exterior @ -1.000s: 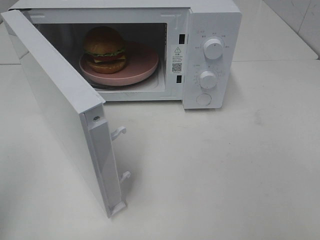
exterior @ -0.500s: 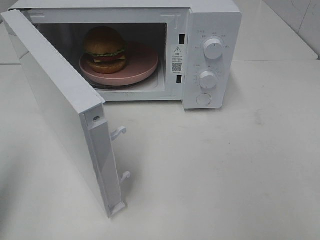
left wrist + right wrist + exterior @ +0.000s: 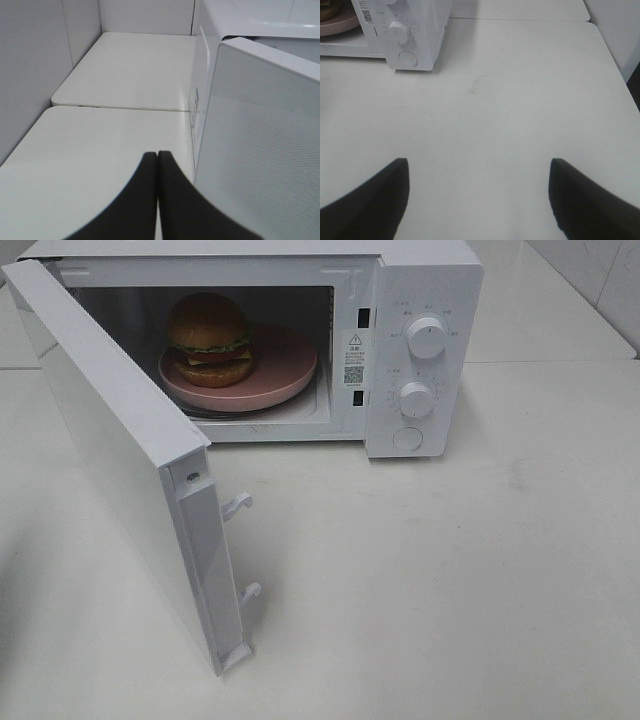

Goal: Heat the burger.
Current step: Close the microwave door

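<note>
While the burger (image 3: pixel 209 338) sits on the pink plate (image 3: pixel 290 375) inside the open microwave (image 3: pixel 430 280), the warning sticker (image 3: pixel 354 358) is unreadable; left gripper (image 3: pixel 158 155) closed beside the door (image 3: pixel 260 150), right gripper (image 3: pixel 479 161) spread wide above the worktop (image 3: pixel 450 570).

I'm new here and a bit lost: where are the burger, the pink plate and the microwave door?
burger (image 3: pixel 208 328), high outside view, on its top bun.
pink plate (image 3: pixel 292 364), high outside view, bare rim right of the burger.
microwave door (image 3: pixel 110 430), high outside view, its broad white panel.

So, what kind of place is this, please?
Probably a kitchen-style test setup: a white microwave with its door open, a burger on a pink plate inside, on a plain white table.
</note>
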`<state>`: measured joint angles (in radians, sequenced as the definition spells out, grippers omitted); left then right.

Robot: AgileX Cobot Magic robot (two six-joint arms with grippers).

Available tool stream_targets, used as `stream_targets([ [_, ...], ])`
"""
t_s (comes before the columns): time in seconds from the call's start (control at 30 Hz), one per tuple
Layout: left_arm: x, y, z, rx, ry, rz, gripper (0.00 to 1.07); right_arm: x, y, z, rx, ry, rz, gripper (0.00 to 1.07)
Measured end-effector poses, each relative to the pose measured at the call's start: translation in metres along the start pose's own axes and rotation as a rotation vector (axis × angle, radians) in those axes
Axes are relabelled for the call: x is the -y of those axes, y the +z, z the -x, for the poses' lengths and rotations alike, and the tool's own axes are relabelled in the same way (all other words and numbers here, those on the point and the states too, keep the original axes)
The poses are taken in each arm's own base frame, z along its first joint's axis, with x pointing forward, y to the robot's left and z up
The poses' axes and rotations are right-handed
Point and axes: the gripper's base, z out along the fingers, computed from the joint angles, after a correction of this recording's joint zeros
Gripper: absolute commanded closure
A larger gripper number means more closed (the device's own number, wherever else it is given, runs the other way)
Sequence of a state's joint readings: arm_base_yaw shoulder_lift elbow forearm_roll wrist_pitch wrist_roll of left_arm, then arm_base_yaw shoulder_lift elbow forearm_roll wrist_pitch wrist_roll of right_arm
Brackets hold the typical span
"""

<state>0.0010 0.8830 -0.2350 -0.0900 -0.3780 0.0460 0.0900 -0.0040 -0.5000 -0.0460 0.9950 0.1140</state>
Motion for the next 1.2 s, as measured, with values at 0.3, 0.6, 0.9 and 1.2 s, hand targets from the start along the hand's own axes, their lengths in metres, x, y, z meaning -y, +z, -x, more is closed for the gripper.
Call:
stream_targets([
  [0.3, 0.019, 0.030, -0.015, 0.020, 0.066, -0.200, 1.07, 0.000, 0.000, 0.000, 0.000, 0.000, 0.000, 0.32],
  [0.6, 0.030, 0.048, -0.030, 0.024, 0.039, -0.298, 1.07, 0.000, 0.000, 0.000, 0.000, 0.000, 0.000, 0.32],
  [0.9, 0.061, 0.063, -0.042, -0.021, 0.057, -0.382, 1.07, 0.000, 0.000, 0.000, 0.000, 0.000, 0.000, 0.32],
  [1.2, 0.084, 0.073, -0.047, -0.036, 0.022, -0.421, 1.07, 0.000, 0.000, 0.000, 0.000, 0.000, 0.000, 0.32],
])
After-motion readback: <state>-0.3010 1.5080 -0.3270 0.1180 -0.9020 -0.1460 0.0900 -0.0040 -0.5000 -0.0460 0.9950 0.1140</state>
